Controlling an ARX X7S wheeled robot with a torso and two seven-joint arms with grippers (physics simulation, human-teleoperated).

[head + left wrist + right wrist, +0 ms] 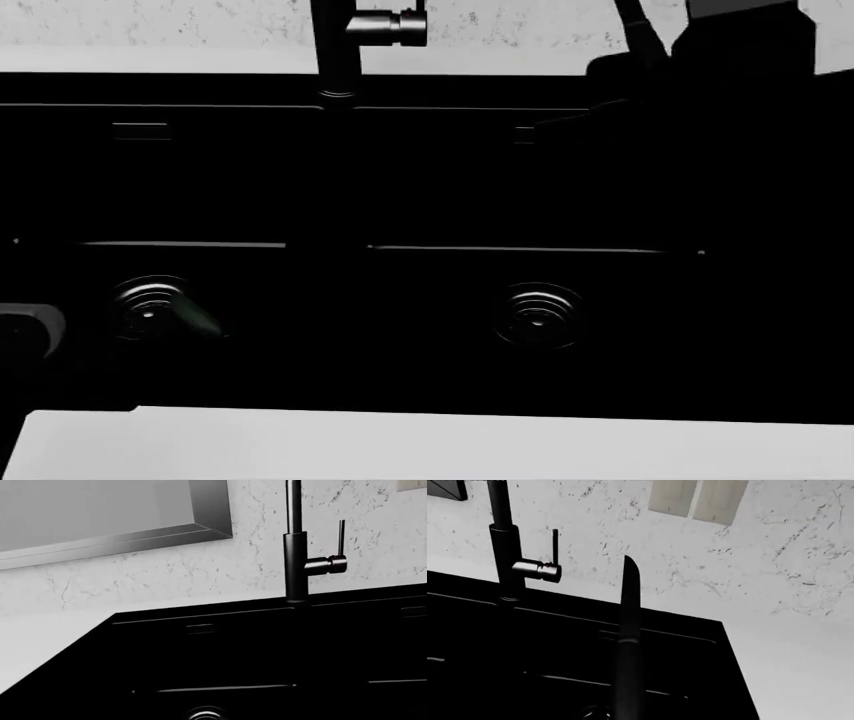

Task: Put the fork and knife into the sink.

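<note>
The black sink (427,180) fills the head view, with two round ribbed drains (150,310) (538,318). In the right wrist view the black knife (629,605) stands over the sink's right basin (694,660), blade tip towards the wall. Its handle runs down into my right gripper (627,711), which is shut on it, though the fingers are lost in the dark. My right arm (727,60) is a dark shape at the back right. The left gripper's fingers do not show against the black basin (267,650); only a grey part of the left arm (20,328) shows. The fork is out of view.
A tall black faucet (336,50) with a side lever (340,540) rises from the sink's back rim. White counter lies in front (427,445), to the left (40,640) and to the right (800,675). A marbled wall with a metal window frame (133,535) stands behind.
</note>
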